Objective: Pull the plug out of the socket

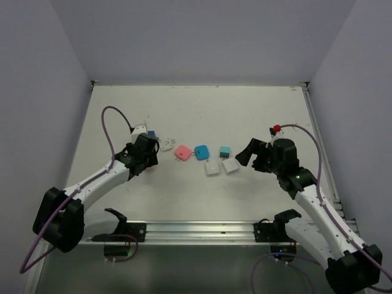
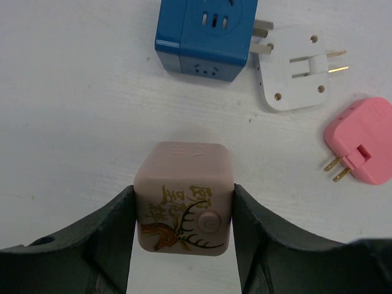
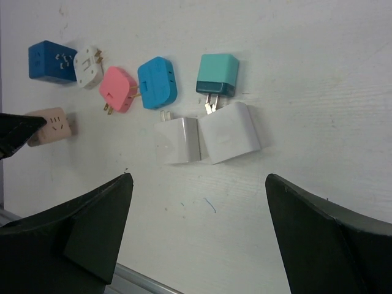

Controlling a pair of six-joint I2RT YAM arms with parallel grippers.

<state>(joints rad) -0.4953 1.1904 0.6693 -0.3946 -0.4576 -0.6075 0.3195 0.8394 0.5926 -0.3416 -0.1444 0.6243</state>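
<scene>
Socket cube, beige, held above table, pinched side-to-side by L gripper. Blue cube just beyond it, white plug and pink plug off to its right. R gripper well apart from beige cube, fingers spread wide, holding nothing, near two white adapters.

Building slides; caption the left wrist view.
Left hand grips a beige cube socket; blue cube, white plug, pink plug lie beyond.

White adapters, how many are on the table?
3. A white plug sits beside the blue cube; a square white charger and a larger white charger lie side by side by the teal plug. None seems hidden.
</scene>
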